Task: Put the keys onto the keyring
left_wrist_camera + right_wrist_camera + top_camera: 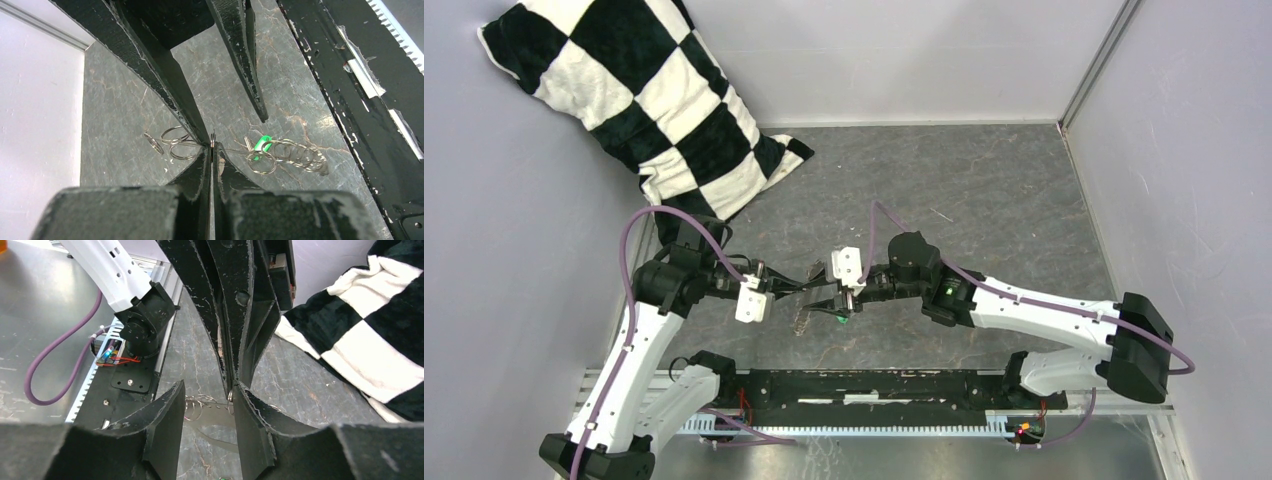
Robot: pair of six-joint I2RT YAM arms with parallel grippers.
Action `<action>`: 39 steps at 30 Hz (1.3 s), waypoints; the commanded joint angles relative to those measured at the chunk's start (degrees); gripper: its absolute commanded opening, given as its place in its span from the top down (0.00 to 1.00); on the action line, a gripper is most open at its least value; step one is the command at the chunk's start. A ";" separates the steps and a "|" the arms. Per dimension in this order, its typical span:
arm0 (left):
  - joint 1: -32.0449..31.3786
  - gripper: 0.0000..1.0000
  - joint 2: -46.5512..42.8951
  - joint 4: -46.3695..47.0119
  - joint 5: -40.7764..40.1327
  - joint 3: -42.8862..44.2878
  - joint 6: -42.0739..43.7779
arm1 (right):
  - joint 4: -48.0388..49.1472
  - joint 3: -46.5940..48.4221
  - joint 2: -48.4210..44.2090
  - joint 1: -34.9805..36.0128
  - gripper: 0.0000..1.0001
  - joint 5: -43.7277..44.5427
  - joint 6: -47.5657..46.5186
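Well below the left gripper [212, 150] pinching the keyring [213, 138] lie the keys [260, 143], right gripper [207, 390] spread.

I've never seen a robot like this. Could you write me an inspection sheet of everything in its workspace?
Surface: dark grey marbled tabletop, scuffed.
Job's things: thin silvery metal keyring, seen edge-on; small key with bright green tag lying on the tabletop.
On the held keyring: small silvery rings; row of rings above the key.
Grippers: left gripper shut on the keyring; right gripper open, facing it.
Cables: purple cables along both arms.
Surroundings: black-and-white chequered cushion; pale walls.
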 commanded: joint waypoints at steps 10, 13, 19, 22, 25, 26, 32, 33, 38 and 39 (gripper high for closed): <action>-0.23 0.98 -0.83 0.67 1.40 0.45 -2.60 | -6.19 4.54 1.43 1.73 0.65 10.50 -6.54; -0.23 0.98 -1.12 0.70 1.46 0.48 -3.09 | -6.54 4.00 1.00 1.95 0.65 13.40 -7.25; -0.23 0.98 -1.39 0.66 1.87 0.72 -3.45 | -6.14 4.02 0.72 2.59 0.70 16.32 -7.72; -0.23 0.98 -1.33 0.57 2.38 0.91 -3.83 | -5.74 4.27 0.62 2.93 0.83 17.26 -7.76; -0.23 0.98 -1.35 0.65 2.72 0.84 -4.40 | -4.44 4.03 0.00 2.93 0.95 17.70 -7.26; -0.23 0.98 -1.30 0.65 2.88 0.75 -4.72 | -3.62 3.70 -0.36 2.94 0.99 17.49 -7.12; -0.23 0.76 -0.56 0.81 2.50 1.01 -8.35 | 4.31 -1.70 -3.74 2.91 1.00 16.63 -4.13; -0.22 0.72 -0.42 1.16 2.09 1.19 -9.78 | 6.64 -3.14 -4.41 2.93 1.00 16.58 -3.52; -0.23 0.66 -0.61 2.57 2.77 2.03 -16.09 | 16.39 -9.07 -6.76 2.33 1.00 15.09 0.84; -0.23 0.66 -0.74 3.24 3.26 2.12 -17.38 | 18.47 -9.97 -6.93 2.33 1.00 14.77 1.85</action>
